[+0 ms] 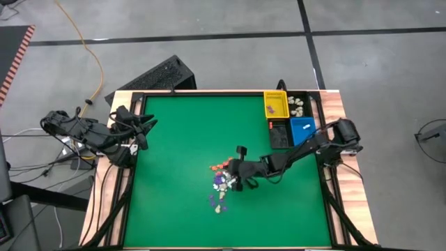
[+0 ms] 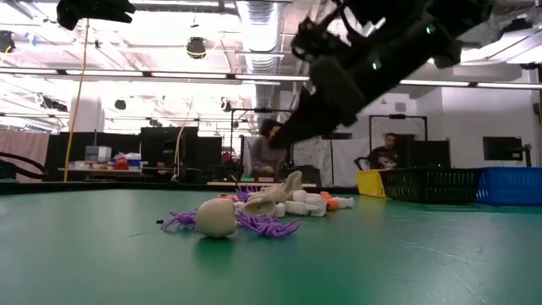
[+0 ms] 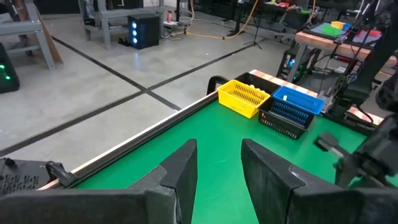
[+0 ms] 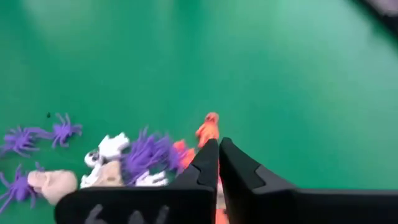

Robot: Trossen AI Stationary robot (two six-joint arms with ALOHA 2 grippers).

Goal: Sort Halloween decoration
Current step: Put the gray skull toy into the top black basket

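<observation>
A robotics lab or workshop hall

A green-topped table is set on a bare grey concrete floor marked with dark lines. Beyond the table, exposed ceiling ducts and strip lights are seen, along with benches loaded with equipment. Two people are seated at workstations behind the table, and a yellow cable is trailed across the floor beside it.

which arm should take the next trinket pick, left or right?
Right. The right gripper is already above the trinket pile mid-table, fingers nearly closed by an orange piece. The left gripper waits at the table's left edge, open, far from the pile.
</observation>
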